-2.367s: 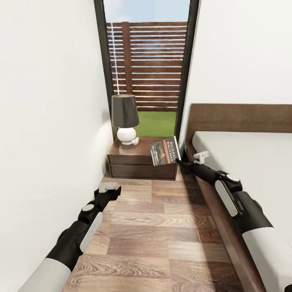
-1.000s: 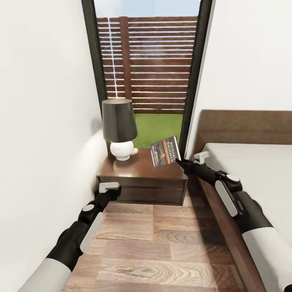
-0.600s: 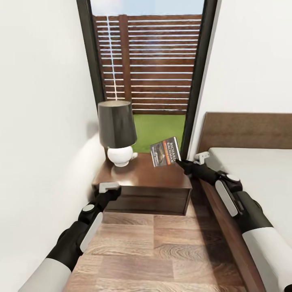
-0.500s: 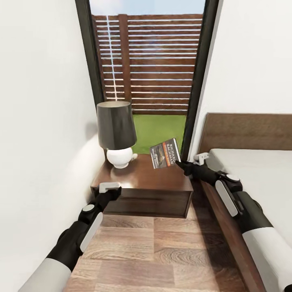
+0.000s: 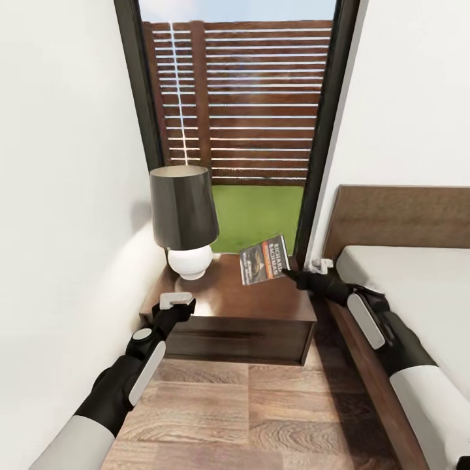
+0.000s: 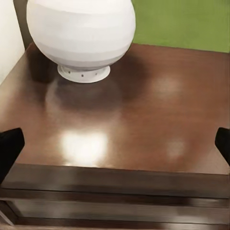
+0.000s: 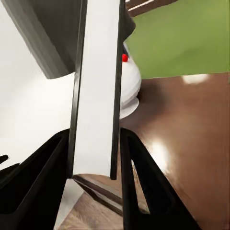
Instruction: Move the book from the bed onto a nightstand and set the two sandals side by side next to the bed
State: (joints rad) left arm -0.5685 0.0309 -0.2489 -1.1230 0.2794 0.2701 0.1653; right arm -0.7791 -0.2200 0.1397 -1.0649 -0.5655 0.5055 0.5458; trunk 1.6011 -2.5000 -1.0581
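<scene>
Head view: right gripper (image 5: 291, 273) clamped on corner of book (image 5: 264, 260), held tilted in air above nightstand (image 5: 248, 297), near its bed-side edge; bed (image 5: 418, 287) to the right; lamp (image 5: 184, 220) at nightstand's back-left. Left gripper (image 5: 177, 300) at nightstand's front-left corner, holding nothing. Left wrist: fingers (image 6: 9, 146) spread wide w/ nothing betw. them, over glossy top (image 6: 139, 120), lamp base (image 6: 81, 33) beyond. Right wrist: fingers (image 7: 143, 182) pinch book's (image 7: 98, 86) edge, pale pages showing.
</scene>
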